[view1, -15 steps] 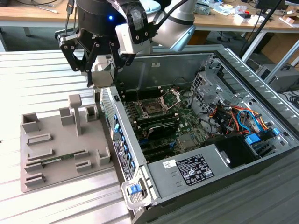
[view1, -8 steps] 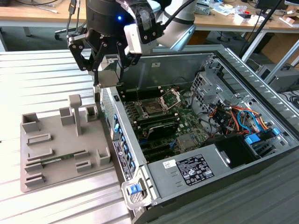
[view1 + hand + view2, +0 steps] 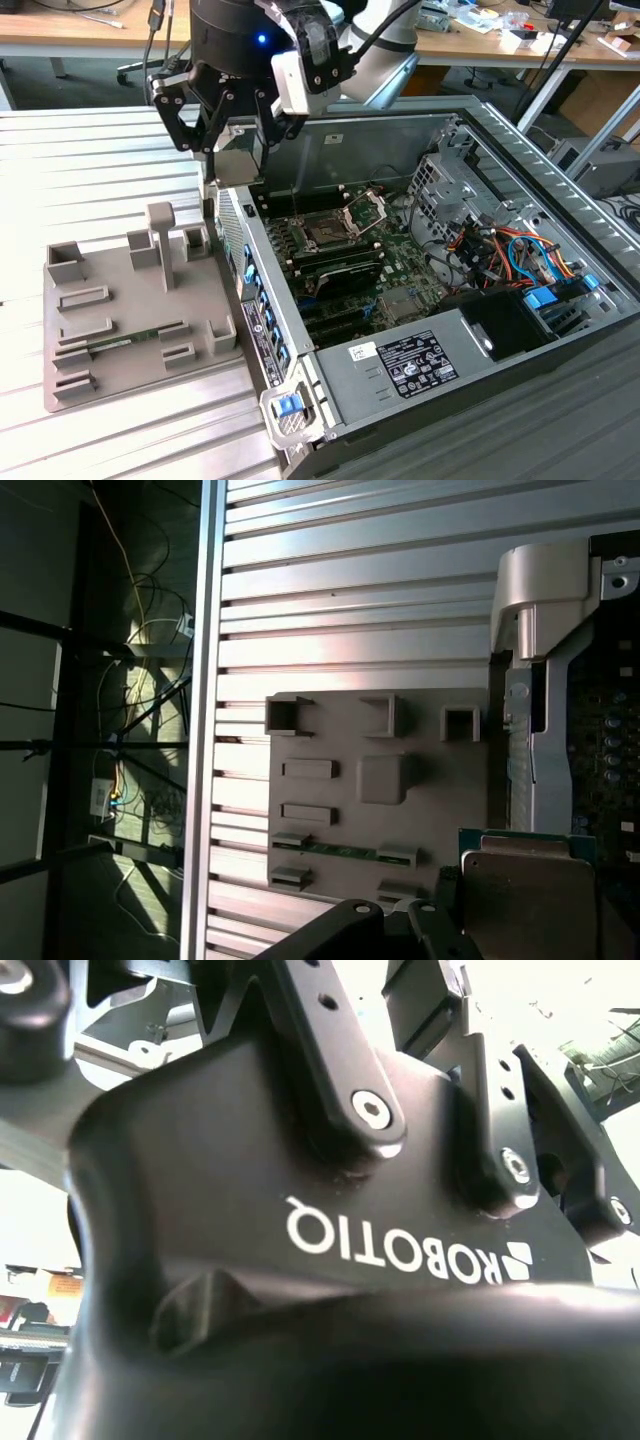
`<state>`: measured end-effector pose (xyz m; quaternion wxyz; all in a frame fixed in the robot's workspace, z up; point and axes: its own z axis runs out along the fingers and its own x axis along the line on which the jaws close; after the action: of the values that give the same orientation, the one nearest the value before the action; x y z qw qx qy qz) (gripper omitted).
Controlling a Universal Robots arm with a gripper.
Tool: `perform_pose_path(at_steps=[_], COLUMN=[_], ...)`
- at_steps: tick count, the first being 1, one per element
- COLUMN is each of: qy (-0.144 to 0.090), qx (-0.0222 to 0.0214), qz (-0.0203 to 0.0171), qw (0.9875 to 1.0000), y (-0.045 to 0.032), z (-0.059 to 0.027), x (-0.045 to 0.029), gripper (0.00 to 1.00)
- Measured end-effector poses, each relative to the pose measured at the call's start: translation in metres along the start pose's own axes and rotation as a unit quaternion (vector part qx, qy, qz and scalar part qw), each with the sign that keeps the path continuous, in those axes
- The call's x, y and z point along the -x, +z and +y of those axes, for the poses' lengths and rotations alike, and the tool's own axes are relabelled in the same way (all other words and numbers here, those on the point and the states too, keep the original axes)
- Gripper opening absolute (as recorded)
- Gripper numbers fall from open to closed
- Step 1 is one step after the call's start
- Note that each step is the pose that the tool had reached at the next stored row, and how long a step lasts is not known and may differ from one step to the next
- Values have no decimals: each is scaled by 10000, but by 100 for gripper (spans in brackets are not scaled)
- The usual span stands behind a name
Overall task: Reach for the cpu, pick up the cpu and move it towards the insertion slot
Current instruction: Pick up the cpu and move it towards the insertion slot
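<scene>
Currently the fingers [image 3: 188, 118] are clamping the cpu [image 3: 238, 166] between them. The gripper [image 3: 240, 152] is hanging in the upper left part of the exterior view, and the chip's silvery face is showing. The black links are partly hiding the pad contact, so I'm reading this as a firm pinch, probably on two opposite edges.

In the first wrist view the cpu [image 3: 525, 900] is showing as a silver plate with a green edge, right beside the dark finger links [image 3: 340, 935].

The chip is hovering over the wall of the open computer case [image 3: 300, 330] on the exterior view's left, clear of the board. The insertion slot [image 3: 325, 232] is lying lower, near the frame centre. It is a dark square with its silver bracket standing up beside it, well apart from the chip.

A grey fixture plate [image 3: 110, 320] is sitting on the slatted metal table [image 3: 90, 160] at the left of the frame, with a green memory stick [image 3: 125, 343] lying in one groove. The same plate [image 3: 380, 800] and stick [image 3: 340, 850] are showing in the first wrist view. The gripper's black housing [image 3: 230, 1190] is showing close up in the second wrist view.
</scene>
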<state>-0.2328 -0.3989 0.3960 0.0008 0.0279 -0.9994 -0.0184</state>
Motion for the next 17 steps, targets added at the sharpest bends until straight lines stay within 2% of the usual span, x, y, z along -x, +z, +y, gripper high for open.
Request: perform_pose_path(at_steps=[17], qy=[0], qx=[0], qz=[0], qw=[10000], y=[0], z=[-5], x=[93], gripper=[55])
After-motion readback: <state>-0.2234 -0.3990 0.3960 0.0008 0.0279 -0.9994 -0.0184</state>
